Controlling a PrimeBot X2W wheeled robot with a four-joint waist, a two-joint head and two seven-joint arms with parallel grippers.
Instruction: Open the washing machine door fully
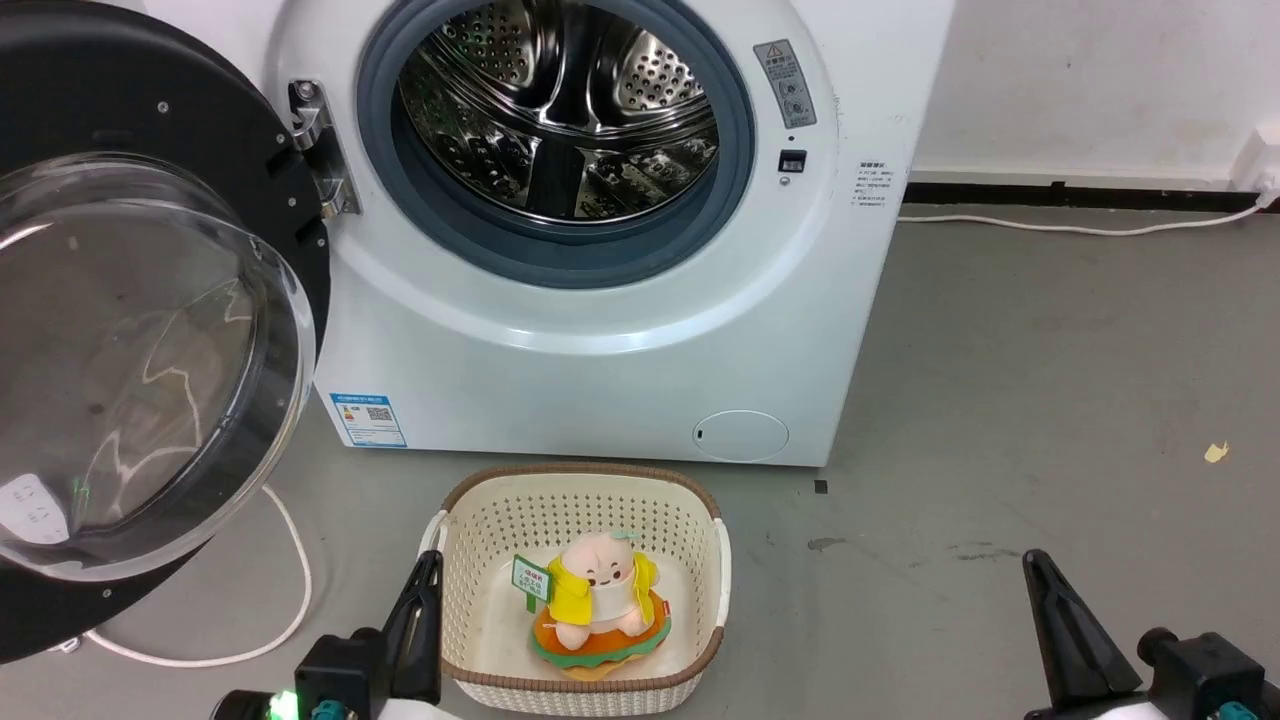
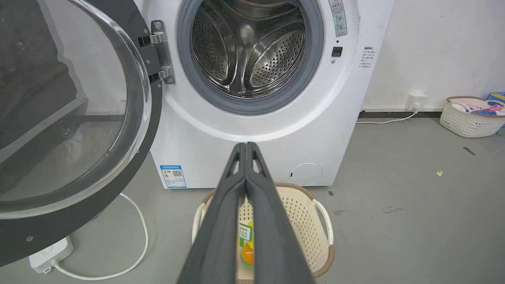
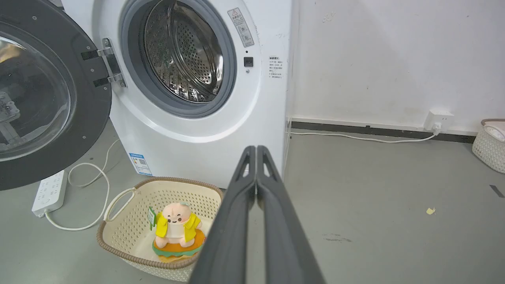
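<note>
The left gripper (image 2: 246, 146), long dark fingers pressed together, hangs empty before the big white front-loading washing machine (image 1: 600, 340); the right gripper (image 3: 256, 148) likewise. Any remaining swing in the large round glossy black door (image 1: 150, 350) probably wants a gentle rim push along its arc. Its clear glass bowl bulges outward, and it stands wide open, left of the machine.

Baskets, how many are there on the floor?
2. One basket sits in front of the washing machine with a plush toy inside. The second basket stands far off to the right by the wall, partly cut off. More may be out of frame.
</note>
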